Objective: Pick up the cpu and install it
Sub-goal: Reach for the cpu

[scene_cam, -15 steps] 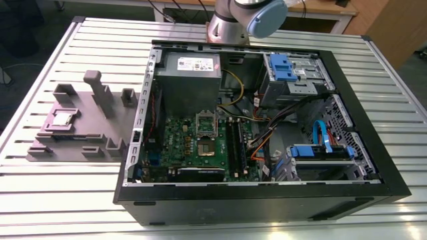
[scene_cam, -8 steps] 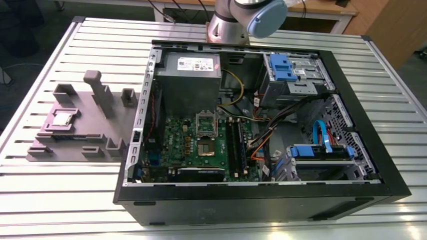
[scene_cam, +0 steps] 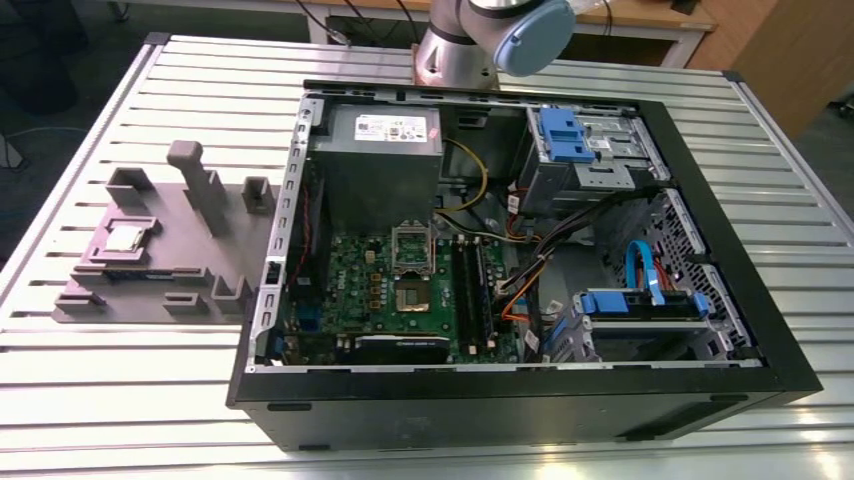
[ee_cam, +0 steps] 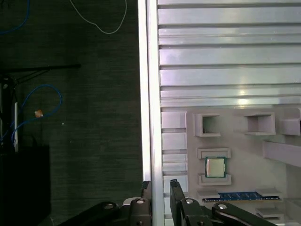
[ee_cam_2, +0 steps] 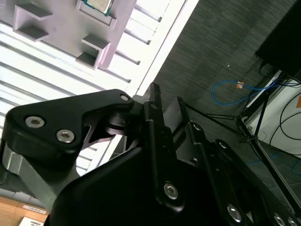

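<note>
Reading from the exterior view's left, the fixture lies flat on the table. The cpu sits in a recess of the fixture, metal top up and untouched. In the first wrist view the cpu lies between two small brackets. I judge that these hold it square at a known pose for pickup. A memory stick rests in a fixture slot just beside it.

The gripper hovers over the table edge beside the fixture, near the cpu but apart from it. Its fingers are drawn almost together, with a thin slit between them, and they grip nothing.

Just to the right of the fixture, the case lies on its side with the panel off, so the board faces up. The socket is exposed and its frame stands open. I judge this leaves it ready to receive the chip. The arm rises beyond the case, well apart from the fixture.
</note>
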